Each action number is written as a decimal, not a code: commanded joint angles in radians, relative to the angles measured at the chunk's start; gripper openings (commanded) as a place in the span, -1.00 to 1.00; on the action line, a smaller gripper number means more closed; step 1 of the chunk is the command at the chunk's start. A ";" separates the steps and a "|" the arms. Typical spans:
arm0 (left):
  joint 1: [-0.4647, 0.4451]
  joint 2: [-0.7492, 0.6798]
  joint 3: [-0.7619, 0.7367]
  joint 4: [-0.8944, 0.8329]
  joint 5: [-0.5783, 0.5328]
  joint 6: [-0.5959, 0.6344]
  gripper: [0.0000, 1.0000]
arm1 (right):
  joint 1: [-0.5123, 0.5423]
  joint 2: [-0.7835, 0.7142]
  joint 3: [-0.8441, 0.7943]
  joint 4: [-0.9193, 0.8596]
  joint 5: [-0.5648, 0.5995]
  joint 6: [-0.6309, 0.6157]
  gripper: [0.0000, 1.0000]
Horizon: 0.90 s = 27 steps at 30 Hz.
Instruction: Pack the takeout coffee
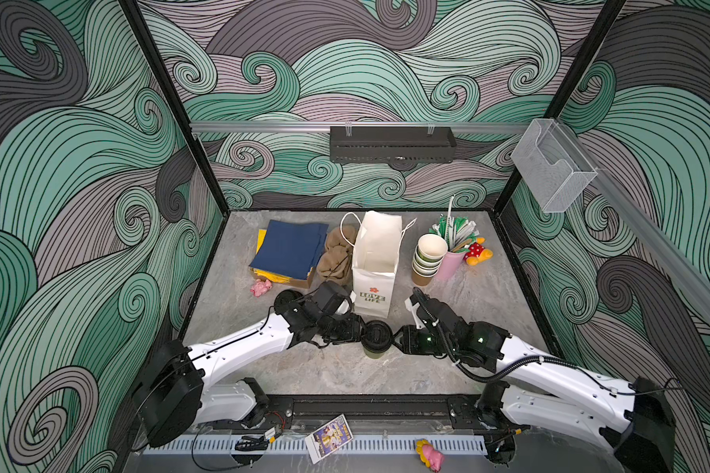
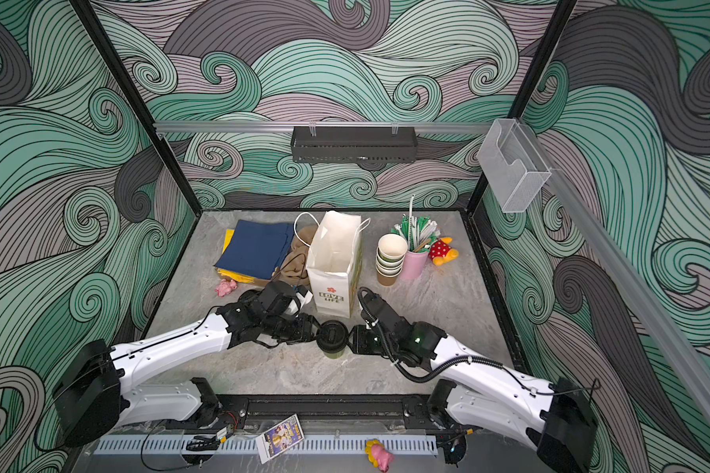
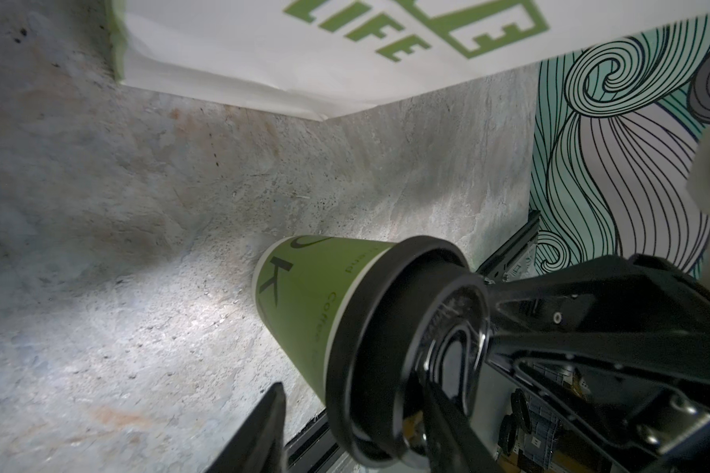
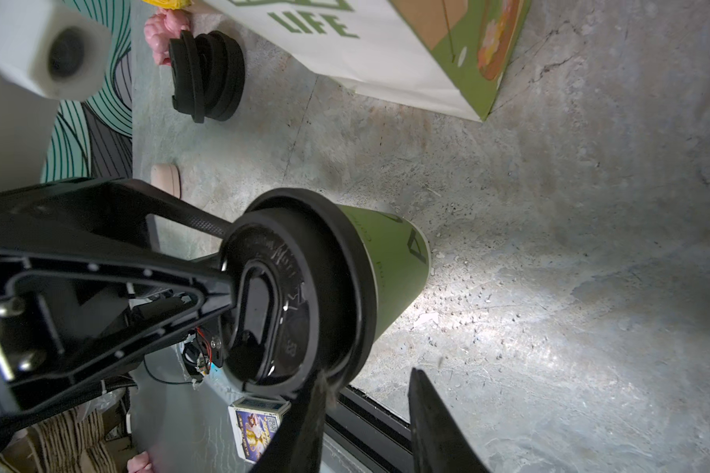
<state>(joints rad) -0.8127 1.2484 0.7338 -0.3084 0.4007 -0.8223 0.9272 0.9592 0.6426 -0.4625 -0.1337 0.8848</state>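
Observation:
A green paper cup [image 1: 374, 353] [image 2: 331, 354] with a black sip lid [image 1: 377, 333] [image 2: 332, 332] stands upright at the table's front middle, between both grippers. My left gripper [image 1: 359, 333] [image 3: 353, 409] is open. One finger lies over the lid [image 3: 386, 327] and the other stands beside the cup [image 3: 304, 295], clear of it. My right gripper [image 1: 395, 336] [image 4: 369, 381] is open too. One finger touches the lid's rim [image 4: 345, 368], and only table shows between its fingers. A stack of green cups [image 1: 427, 258] stands at the back right. A stack of black lids [image 1: 286, 299] [image 4: 208, 78] lies left of the bag.
An open white "LOVE LIFE" paper bag [image 1: 376, 266] stands just behind the cup. A pink cup of straws [image 1: 451, 262] and a red toy [image 1: 477, 252] are back right. Navy sheets [image 1: 290, 250], brown pulp carriers [image 1: 337, 256] and a pink toy [image 1: 261, 287] are back left.

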 commanded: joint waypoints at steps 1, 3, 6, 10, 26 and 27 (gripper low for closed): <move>-0.001 -0.002 0.050 -0.066 -0.018 0.026 0.08 | -0.008 -0.028 -0.001 -0.045 0.018 -0.016 -0.23; -0.002 0.006 0.070 -0.086 -0.019 0.040 0.09 | -0.009 -0.030 -0.002 -0.049 0.014 -0.018 -0.22; -0.002 0.004 0.086 -0.103 -0.024 0.052 0.11 | -0.008 -0.034 0.000 -0.060 0.020 -0.021 -0.22; 0.000 -0.022 0.109 -0.146 -0.050 0.067 0.27 | -0.011 -0.057 0.005 -0.090 0.031 -0.028 -0.21; -0.311 0.112 0.485 -0.587 -0.547 0.222 0.75 | -0.049 -0.178 0.072 -0.346 0.150 -0.087 -0.15; -0.318 0.135 0.503 -0.603 -0.559 0.224 0.77 | -0.050 -0.188 0.078 -0.362 0.160 -0.090 -0.15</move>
<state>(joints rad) -1.1072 1.3228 1.1809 -0.7639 -0.0257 -0.6403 0.8825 0.7959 0.6819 -0.7334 -0.0307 0.8120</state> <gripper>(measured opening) 0.880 0.425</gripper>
